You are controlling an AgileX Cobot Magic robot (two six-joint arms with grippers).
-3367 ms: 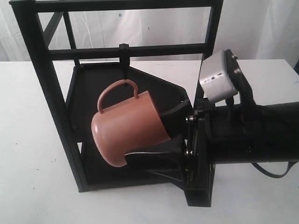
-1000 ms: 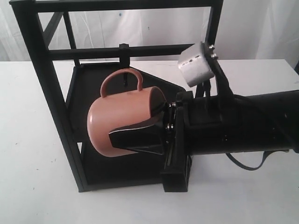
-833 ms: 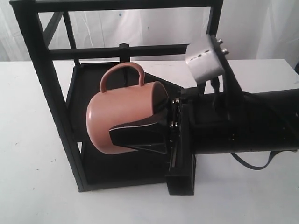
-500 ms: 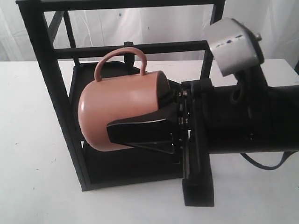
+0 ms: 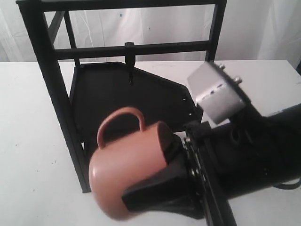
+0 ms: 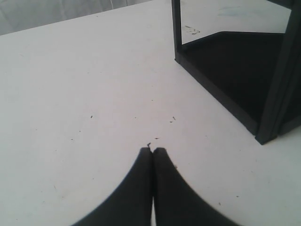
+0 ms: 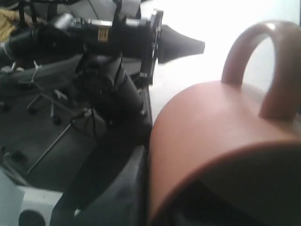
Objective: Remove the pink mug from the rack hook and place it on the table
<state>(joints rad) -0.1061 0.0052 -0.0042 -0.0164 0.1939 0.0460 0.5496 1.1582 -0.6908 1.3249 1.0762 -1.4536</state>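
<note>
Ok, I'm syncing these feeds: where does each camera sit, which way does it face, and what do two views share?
Exterior view: off the arms, facing the rack across the table; shows the right pincer holding the pink mug.
Left wrist view: on that wrist, looking down past the shut left pincer at table and rack base.
Right wrist view: on that wrist, looking over the mug toward the other arm.
Shared: exterior and right wrist both show the mug.

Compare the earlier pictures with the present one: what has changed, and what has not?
The right end effector has lifted the pink mug off the rack hook and carried it down, toward the camera, clear of the rack. Its grip on the mug has closed; the rack stays upright, nudged only slightly rightward.
</note>
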